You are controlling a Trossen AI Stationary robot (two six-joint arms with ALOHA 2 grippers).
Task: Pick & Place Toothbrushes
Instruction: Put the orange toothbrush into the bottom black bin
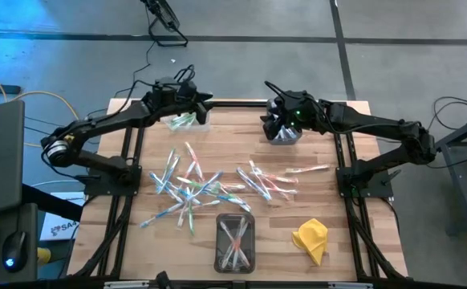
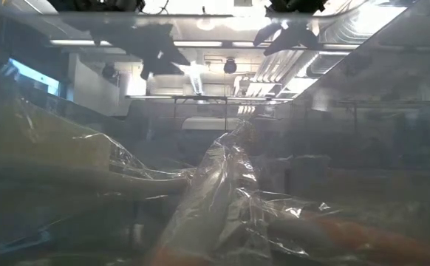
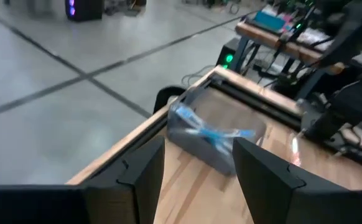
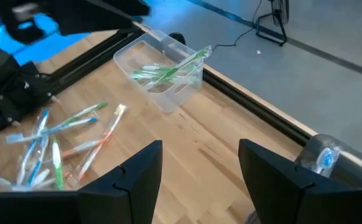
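Sorting by colour appears under way: green toothbrushes lie in the clear bin (image 4: 162,78) at the far left of the surface (image 1: 354,241), blue ones in the bin (image 3: 213,134) at the far right, while most toothbrushes (image 1: 189,189) lie scattered mid-surface and some fill a near bin (image 1: 235,241). The left pincer (image 1: 201,100) and right pincer (image 1: 270,120) hover at the far edge, arms reaching inward toward each other. Both stand half open and hold nothing
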